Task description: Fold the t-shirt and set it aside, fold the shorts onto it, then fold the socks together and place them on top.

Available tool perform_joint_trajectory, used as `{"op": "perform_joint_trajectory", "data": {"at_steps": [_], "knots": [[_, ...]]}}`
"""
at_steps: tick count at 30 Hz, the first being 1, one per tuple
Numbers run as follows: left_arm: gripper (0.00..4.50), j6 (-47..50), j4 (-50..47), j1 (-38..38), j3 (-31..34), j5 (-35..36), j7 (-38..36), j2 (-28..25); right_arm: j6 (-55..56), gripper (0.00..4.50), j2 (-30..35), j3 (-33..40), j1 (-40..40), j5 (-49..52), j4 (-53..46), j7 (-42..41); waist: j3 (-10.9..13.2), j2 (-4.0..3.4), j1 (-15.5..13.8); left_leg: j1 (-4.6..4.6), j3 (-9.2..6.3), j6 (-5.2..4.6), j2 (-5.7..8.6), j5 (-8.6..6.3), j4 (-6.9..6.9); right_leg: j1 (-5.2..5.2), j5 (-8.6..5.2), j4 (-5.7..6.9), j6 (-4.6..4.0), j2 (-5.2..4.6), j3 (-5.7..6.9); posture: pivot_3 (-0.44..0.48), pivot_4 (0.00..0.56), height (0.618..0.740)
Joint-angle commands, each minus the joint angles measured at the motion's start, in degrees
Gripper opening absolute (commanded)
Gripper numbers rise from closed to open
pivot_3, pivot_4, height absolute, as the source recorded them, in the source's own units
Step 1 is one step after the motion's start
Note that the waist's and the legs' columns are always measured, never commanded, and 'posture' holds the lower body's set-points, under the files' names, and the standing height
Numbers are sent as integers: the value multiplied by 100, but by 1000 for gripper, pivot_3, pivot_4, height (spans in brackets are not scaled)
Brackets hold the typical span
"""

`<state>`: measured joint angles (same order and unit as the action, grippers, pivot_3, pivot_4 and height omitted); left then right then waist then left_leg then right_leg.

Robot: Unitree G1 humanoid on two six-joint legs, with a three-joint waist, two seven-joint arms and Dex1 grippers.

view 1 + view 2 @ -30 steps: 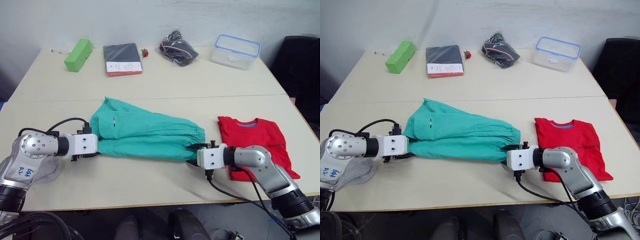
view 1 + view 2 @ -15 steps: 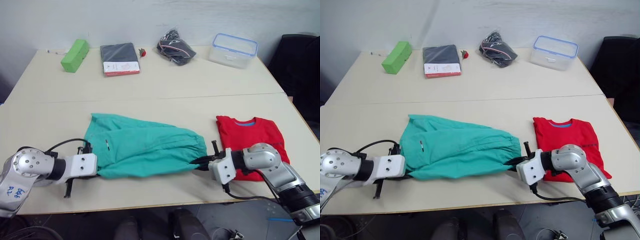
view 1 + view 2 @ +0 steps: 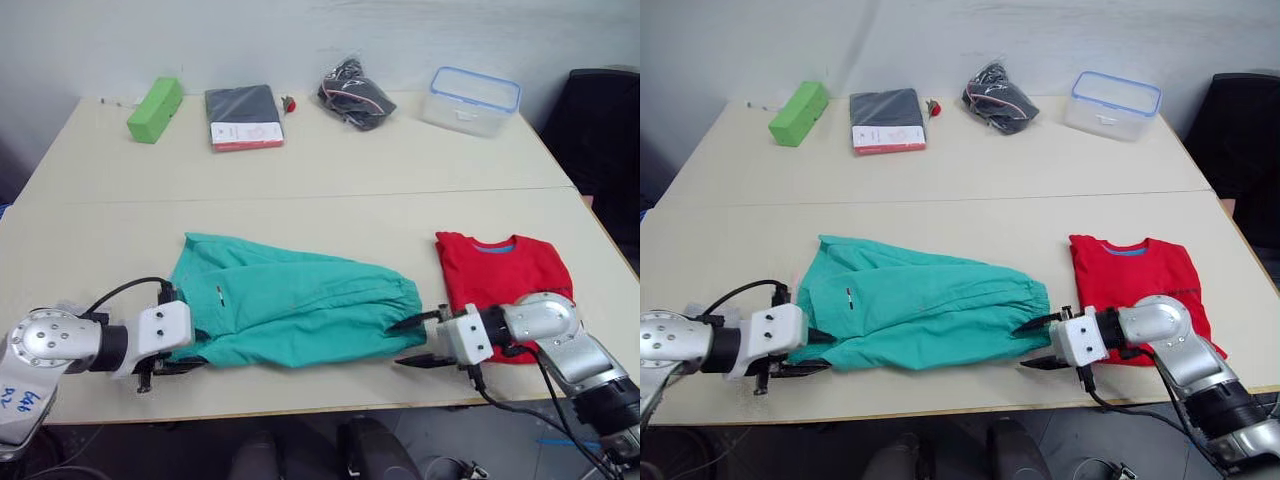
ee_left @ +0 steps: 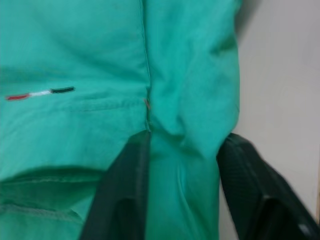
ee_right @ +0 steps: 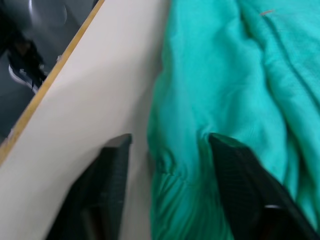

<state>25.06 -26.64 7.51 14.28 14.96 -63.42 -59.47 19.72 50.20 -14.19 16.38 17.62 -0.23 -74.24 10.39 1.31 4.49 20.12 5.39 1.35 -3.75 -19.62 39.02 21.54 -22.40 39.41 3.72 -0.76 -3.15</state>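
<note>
The teal-green shorts [image 3: 295, 310] lie folded lengthwise, flat on the table near its front edge. My left gripper [image 3: 178, 352] is at their left end and stands open, with a fold of the cloth between its fingers [image 4: 125, 195]. At the gathered waistband end my right gripper [image 3: 416, 341] is open too, its fingertips [image 5: 235, 185] straddling the waistband's edge. The red t-shirt [image 3: 500, 275] lies folded on the right of the table, its front edge behind my right arm. A pale grey scrap [image 3: 698, 310] peeks out by my left forearm; I cannot tell if it is the socks.
Along the table's far side stand a green block [image 3: 155, 96], a dark packaged garment [image 3: 243, 117], a black bundle in a plastic bag [image 3: 355, 95] and a clear box with a blue rim [image 3: 470, 100]. A black chair [image 3: 605, 120] is at the right. The front edge is close to both grippers.
The shorts were drawn toward the front edge and now lie flat. Both grippers have opened, and the right one still straddles the waistband's edge.
</note>
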Motion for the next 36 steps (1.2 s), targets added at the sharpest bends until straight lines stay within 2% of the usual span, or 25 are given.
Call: {"op": "perform_joint_trajectory", "data": {"at_steps": [1, 4, 5, 8, 15, 19, 23, 29, 33, 35, 36], "knots": [[2711, 1007, -259, -548, 738, 1448, -127, 71, -1919, 3738, 144, 522, 14, 1172, -1089, 475, 9, 8, -6, 2, -3, -1, -1, 0, 0, 1, 0, 2, 0, 1, 2, 0, 150, 740], [2711, 1304, -282, -752, 753, 1813, -167, 5, -2740, 3627, 16, 614, 22, 1442, -1469, 743, 10, 14, 4, 4, -15, 2, -3, 0, -1, 2, 0, 4, 0, 2, 10, 0, 150, 740], [2711, 1348, -290, -773, 740, 1862, -180, -20, -2915, 3384, -10, 638, 17, 1499, -1553, 782, 11, 14, 8, 4, -14, 3, -2, 0, -3, 2, 0, -1, 0, 3, 10, 0, 150, 740], [2144, 1046, -155, -812, 350, 1563, -245, -106, -2910, 2451, -230, 343, 78, 882, -1529, 993, 11, 15, 7, 8, -13, 8, -2, 0, -5, 3, 0, -10, 0, 4, 10, 0, 150, 740], [21, -296, 520, -828, -941, 186, -441, -418, -2263, 72, -874, -376, 219, -637, -975, 1293, 14, 10, 14, 12, -7, 11, 0, 3, -6, 6, 0, -21, 0, 8, 5, 0, 150, 740], [7, -500, 874, -1112, -1322, -162, -419, -389, -1769, 29, -1052, -589, 214, -1295, -646, 1441, 14, 14, 7, 16, -4, 11, 0, 2, -5, 11, 0, -24, 0, 6, 4, 0, 150, 740], [7, -605, 1374, -1754, -1617, -686, 151, -35, -1467, 29, -1200, -648, 182, -1651, -410, 1587, 12, 19, -9, 14, -4, 10, 0, 2, -1, 7, 0, -22, 0, 6, 4, 0, 150, 740], [7, -1026, 2602, -2976, -1734, -1199, 755, 502, -734, 29, -1123, -750, 75, -2119, -102, 1539, 10, 25, -6, 11, -3, 10, 0, 2, 3, 8, 1, -10, 2, 8, 5, 0, 150, 740], [7, -1640, 4056, -4094, -1717, -1781, 1826, 969, -531, 29, -1121, -719, 22, -2202, 33, 1582, 8, 30, -20, 8, -2, 11, 0, 2, 8, 7, 1, -3, 2, 6, 5, 0, 150, 740], [7, -1736, 4570, -4493, -1567, -1777, 2195, 1201, -462, 29, -1086, -677, -40, -2202, 35, 1589, 4, 37, -49, 7, -2, 11, 0, 3, 14, 6, 2, 0, 3, 5, 5, 0, 150, 740], [7, -1673, 4593, -4562, -1476, -1609, 2105, 1276, -434, 29, -1054, -645, -73, -2184, 22, 1579, 4, 38, -52, 7, -2, 11, 0, 3, 15, 6, 2, 1, 4, 5, 6, 0, 150, 740]]}}
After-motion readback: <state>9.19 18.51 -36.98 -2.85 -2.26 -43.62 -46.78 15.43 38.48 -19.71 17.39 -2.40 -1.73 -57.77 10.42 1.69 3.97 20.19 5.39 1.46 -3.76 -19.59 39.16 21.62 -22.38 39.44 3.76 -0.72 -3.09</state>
